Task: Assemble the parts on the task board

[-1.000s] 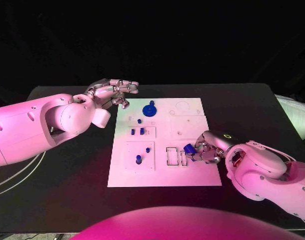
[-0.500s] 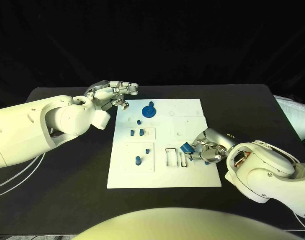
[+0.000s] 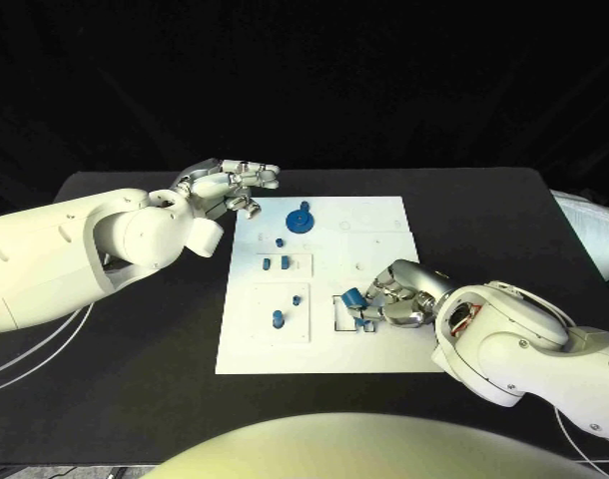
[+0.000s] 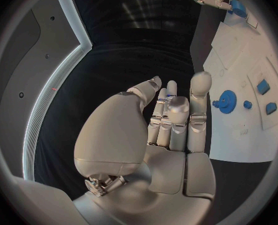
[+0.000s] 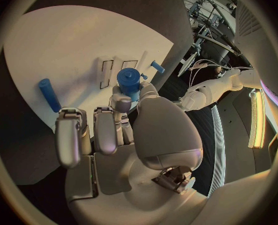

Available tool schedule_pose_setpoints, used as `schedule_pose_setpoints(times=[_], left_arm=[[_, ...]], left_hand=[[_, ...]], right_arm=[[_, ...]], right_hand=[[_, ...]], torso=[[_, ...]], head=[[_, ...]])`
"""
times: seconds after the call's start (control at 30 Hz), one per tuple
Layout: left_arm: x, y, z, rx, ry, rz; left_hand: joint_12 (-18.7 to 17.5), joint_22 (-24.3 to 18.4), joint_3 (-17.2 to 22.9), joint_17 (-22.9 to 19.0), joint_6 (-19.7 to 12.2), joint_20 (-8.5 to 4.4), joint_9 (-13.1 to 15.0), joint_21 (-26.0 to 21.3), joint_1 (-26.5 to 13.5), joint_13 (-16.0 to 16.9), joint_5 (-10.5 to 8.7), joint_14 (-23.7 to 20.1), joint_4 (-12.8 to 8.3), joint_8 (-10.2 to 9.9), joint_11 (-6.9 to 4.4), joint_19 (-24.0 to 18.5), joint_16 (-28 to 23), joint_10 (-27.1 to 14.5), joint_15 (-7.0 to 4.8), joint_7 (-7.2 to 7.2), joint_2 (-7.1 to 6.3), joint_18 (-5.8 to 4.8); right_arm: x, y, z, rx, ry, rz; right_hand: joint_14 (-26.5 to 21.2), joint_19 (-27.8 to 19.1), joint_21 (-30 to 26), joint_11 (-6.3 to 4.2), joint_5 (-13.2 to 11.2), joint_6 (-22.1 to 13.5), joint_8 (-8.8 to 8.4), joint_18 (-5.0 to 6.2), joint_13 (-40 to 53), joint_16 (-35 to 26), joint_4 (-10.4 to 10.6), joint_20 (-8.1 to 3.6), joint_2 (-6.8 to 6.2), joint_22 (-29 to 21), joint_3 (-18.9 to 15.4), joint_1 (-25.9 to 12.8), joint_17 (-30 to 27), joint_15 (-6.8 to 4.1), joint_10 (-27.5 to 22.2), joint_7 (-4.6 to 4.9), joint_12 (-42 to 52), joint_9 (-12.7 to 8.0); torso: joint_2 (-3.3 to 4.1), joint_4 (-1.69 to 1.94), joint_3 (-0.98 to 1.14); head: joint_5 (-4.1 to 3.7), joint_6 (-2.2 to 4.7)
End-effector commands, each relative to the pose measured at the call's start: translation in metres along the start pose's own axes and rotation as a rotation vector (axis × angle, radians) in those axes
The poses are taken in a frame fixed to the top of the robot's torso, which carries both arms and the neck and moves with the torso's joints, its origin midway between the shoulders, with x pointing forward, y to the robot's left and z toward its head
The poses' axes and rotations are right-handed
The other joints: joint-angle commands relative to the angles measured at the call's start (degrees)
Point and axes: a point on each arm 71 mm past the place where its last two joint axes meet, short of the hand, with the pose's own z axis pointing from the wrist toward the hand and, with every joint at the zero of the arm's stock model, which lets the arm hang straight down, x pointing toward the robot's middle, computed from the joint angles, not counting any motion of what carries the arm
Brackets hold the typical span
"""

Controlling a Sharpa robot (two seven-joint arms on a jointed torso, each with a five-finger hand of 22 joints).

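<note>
A: Can you read any words or numbers here?

B: No. The task board (image 3: 326, 289) is plain white with only thin outlines on it, no letters.

A: What about the blue parts (image 3: 298, 221)?

B: No writing there that I can make out. The arms carry no label I can read either.

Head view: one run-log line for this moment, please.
right hand: holds blue part over task board | left hand: empty
</note>
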Motion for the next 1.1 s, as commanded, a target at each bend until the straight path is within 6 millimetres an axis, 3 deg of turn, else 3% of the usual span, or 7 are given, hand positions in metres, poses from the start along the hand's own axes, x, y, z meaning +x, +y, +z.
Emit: schedule_pose_setpoints(times=[0.03, 0.4, 0.53, 0.7, 0.8, 0.9, 1.1], left_arm=[[0.0031, -0.0004, 0.0002, 0.004, 0.023, -0.002], [0.004, -0.0003, 0.0001, 0.002, 0.026, -0.002], [0.0037, -0.0003, -0.0001, 0.002, 0.025, -0.002], [0.0036, -0.0003, -0.0003, 0.001, 0.024, -0.002], [0.0036, -0.0003, -0.0003, 0.001, 0.025, -0.002], [0.0034, -0.0003, -0.0005, 0.001, 0.024, -0.002], [0.0029, -0.0004, -0.0009, 0.001, 0.023, -0.002]], left_hand=[[0.22, -0.05, -0.26, 0.03, -0.38, 0.21, -0.05, -0.38, 0.04, 0.05, 0.26, -0.29, -0.05, 0.25, 0.01, -0.36, 0.04, -0.39, 0.07, 0.16, 0.45, 0.78], [0.22, -0.05, -0.26, 0.03, -0.38, 0.21, -0.05, -0.38, 0.04, 0.05, 0.26, -0.29, -0.05, 0.25, 0.01, -0.36, 0.04, -0.39, 0.07, 0.16, 0.45, 0.78], [0.22, -0.05, -0.26, 0.03, -0.38, 0.21, -0.05, -0.38, 0.04, 0.05, 0.26, -0.29, -0.05, 0.25, 0.01, -0.36, 0.04, -0.39, 0.07, 0.16, 0.45, 0.78], [0.22, -0.05, -0.26, 0.03, -0.38, 0.21, -0.05, -0.38, 0.04, 0.05, 0.26, -0.29, -0.05, 0.25, 0.01, -0.36, 0.04, -0.39, 0.07, 0.16, 0.45, 0.78], [0.22, -0.05, -0.26, 0.03, -0.38, 0.21, -0.05, -0.38, 0.04, 0.05, 0.26, -0.29, -0.05, 0.25, 0.01, -0.36, 0.04, -0.39, 0.07, 0.16, 0.45, 0.78], [0.22, -0.05, -0.26, 0.03, -0.38, 0.21, -0.05, -0.38, 0.04, 0.05, 0.26, -0.29, -0.05, 0.25, 0.01, -0.36, 0.04, -0.39, 0.07, 0.16, 0.45, 0.78], [0.22, -0.05, -0.26, 0.03, -0.38, 0.21, -0.05, -0.38, 0.04, 0.05, 0.26, -0.29, -0.05, 0.25, 0.01, -0.36, 0.04, -0.39, 0.07, 0.16, 0.45, 0.78]], right_arm=[[0.0037, 0.0012, 0.0021, 0.005, 0.033, -0.017], [0.0064, 0.0014, 0.0078, 0.006, 0.042, -0.066], [0.0061, -0.0004, 0.0089, 0.01, 0.042, -0.084], [0.0051, -0.0014, 0.0098, 0.01, 0.03, -0.104], [0.0047, -0.0009, 0.0099, 0.007, 0.023, -0.11], [0.0046, 0.0002, 0.0095, 0.002, 0.019, -0.111], [0.0047, 0.0034, 0.0081, -0.011, 0.012, -0.11]], right_hand=[[2.91, 0.17, 0.19, -0.11, 0.52, -0.03, 0.11, -0.26, 0.05, 0.13, -0.05, -0.17, 0.19, 3.75, -0.57, -0.75, -0.01, -0.28, 0.24, -0.23, -0.36, 3.04], [2.8, -0.08, -0.05, -0.21, -0.39, 0.08, 0.31, -0.17, -0.19, -0.25, -0.04, -0.25, 0.44, 3.38, -2.22, -3.18, -0.48, -0.37, 0.11, -0.38, -1.6, 3.7], [2.75, -0.23, -0.22, -0.22, -3.8, 0.03, 0.36, -0.12, -0.52, -0.49, -0.08, -0.26, 0.75, 3.16, -3.46, -4.78, -0.74, -0.37, -0.03, -0.42, -2.6, 4.12], [2.68, -0.46, -0.49, -0.17, -12.38, -0.17, 0.42, -0.03, -0.79, -0.89, -0.07, -0.24, 0.9, 2.8, -6.02, -7.51, -1.18, -0.35, -0.18, -0.39, -3.94, 4.82], [2.63, -0.6, -0.66, -0.11, -15.28, -0.36, 0.41, 0.03, -1.04, -1.16, -0.07, -0.2, 0.39, 2.58, -7.26, -8.4, -1.47, -0.3, -0.36, -0.34, -4.81, 5.19], [2.62, -0.62, -0.71, -0.09, -17.13, -0.43, 0.44, 0.04, -1.25, -1.29, 0.01, -0.17, -0.12, 2.54, -7.85, -9.12, -1.59, -0.28, -0.48, -0.33, -5.44, 5.44], [2.62, -0.68, -0.78, -0.09, -17.48, -0.43, 0.46, 0.06, -1.29, -1.34, 0.04, -0.17, -0.24, 2.45, -7.97, -9.47, -1.65, -0.28, -0.5, -0.33, -5.62, 5.54]], torso=[[0.03, -0.07, 0.02], [0.04, -0.04, 0.09], [0.06, -0.09, 0.1], [0.01, -0.15, 0.1], [0.01, -0.12, 0.09], [0.04, -0.09, 0.09], [0.02, -0.11, 0.07]], head=[[0.25, -0.05], [0.41, -0.07], [0.46, -0.19], [0.51, -0.19], [0.48, -0.19], [0.53, -0.19], [0.58, -0.19]])
